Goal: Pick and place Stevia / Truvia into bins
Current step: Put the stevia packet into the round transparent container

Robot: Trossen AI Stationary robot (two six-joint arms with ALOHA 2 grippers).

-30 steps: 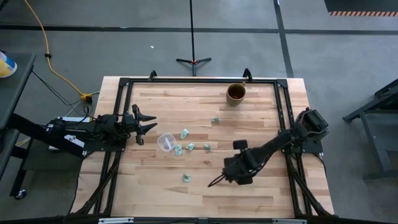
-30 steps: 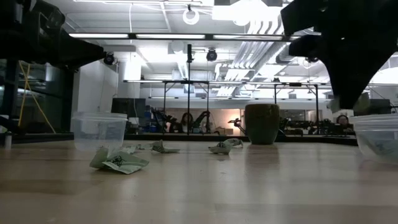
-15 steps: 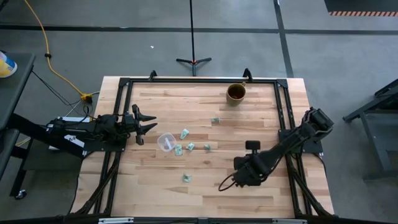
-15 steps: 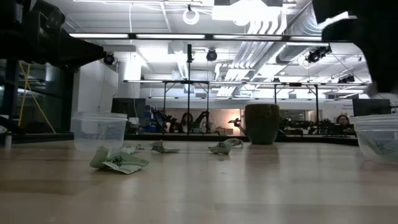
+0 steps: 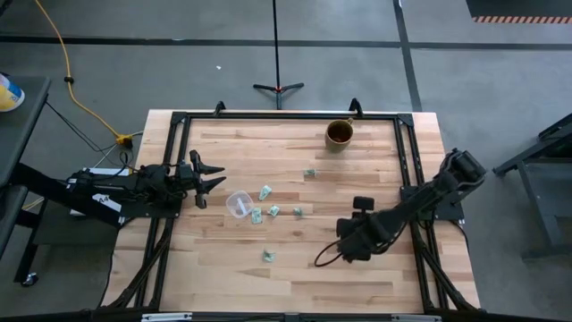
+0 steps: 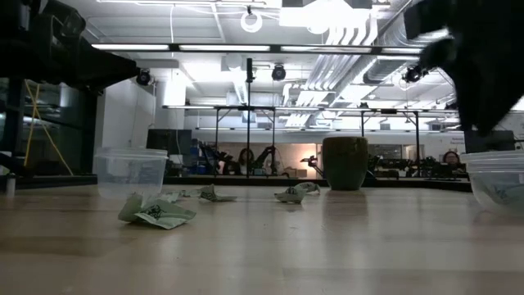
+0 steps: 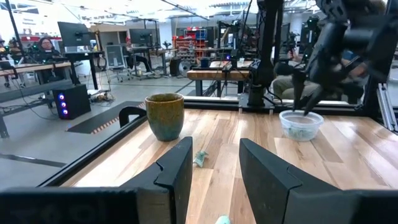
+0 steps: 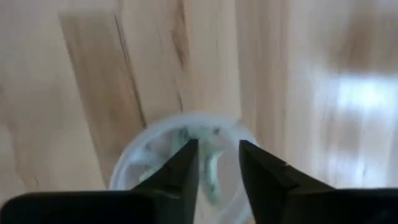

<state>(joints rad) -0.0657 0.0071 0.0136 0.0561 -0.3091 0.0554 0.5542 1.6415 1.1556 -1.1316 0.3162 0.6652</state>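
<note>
Here the right gripper [image 8: 216, 163] hangs over a clear cup [image 8: 180, 158] holding green sachets [image 8: 208, 165], its jaws parted and empty. More sachets [image 5: 268, 212] lie mid-worktop beside the second cup [image 5: 238, 205]. The left gripper [image 5: 208, 178] waits, jaws apart.

Wooden table [image 5: 295, 273] with cups and sachets
A brown cup [image 5: 339, 133], a clear cup [image 5: 238, 205], another clear cup [image 7: 301, 124] and scattered green sachets [image 5: 268, 256] lie on the planks

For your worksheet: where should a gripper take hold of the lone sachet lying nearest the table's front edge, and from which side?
Come straight down on the lone sachet and pinch across its raised, crumpled middle. It lies low on the table with bare wood around, so side approaches find little to catch.
</note>
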